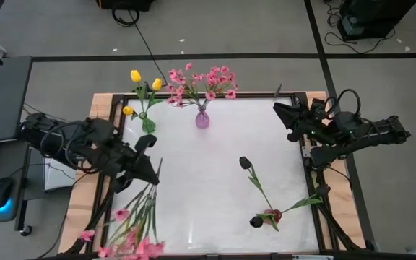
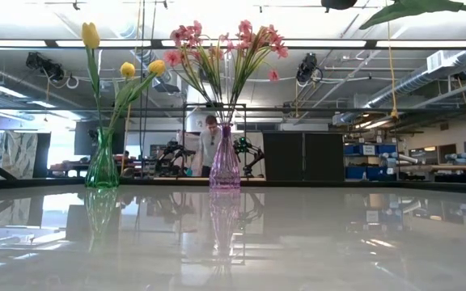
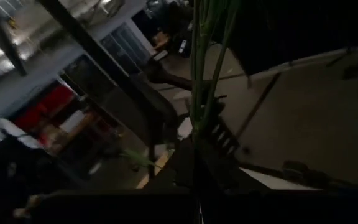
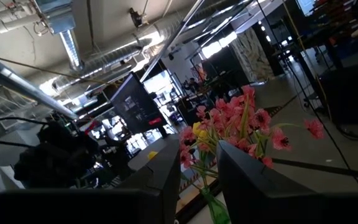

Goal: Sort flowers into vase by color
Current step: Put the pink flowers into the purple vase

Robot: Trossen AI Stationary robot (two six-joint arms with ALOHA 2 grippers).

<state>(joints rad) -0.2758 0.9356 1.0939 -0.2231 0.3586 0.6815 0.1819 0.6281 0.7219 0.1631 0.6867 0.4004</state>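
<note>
The left gripper [image 1: 150, 172] is hovering over the table's [image 1: 215, 209] left side, clenched on a bunch of pink blossom sprays [image 1: 132, 231] by their green stems; the stems are trailing toward the near-left corner, where the pink heads are hanging past the table's near edge. In the left wrist view the green stems [image 3: 205, 56] are rising straight out from between that gripper's dark fingers [image 3: 219, 140].

The right gripper [image 1: 280, 115] is waiting at the far-right corner of the table with its fingers [image 4: 253, 180] parted and nothing between them, pointing toward the vases.

At the far edge, a purple vase [image 1: 202, 118] is standing upright and holding a spread of pink flowers [image 1: 202, 81]. Left of it, a green vase [image 2: 102, 162] is holding three yellow tulips [image 1: 141, 81].

On the table's right half, three dark tulips are standing in a small red vase: one dark tulip [image 1: 245, 163] has its head toward the centre and its stem running near-right, another dark tulip [image 1: 257, 220] has its head nearer the front, and the third has its head at the table's right edge. Their stems are crossing or touching near the front.

In the low view, a person [image 2: 209, 145] is standing in the room behind the purple vase.
</note>
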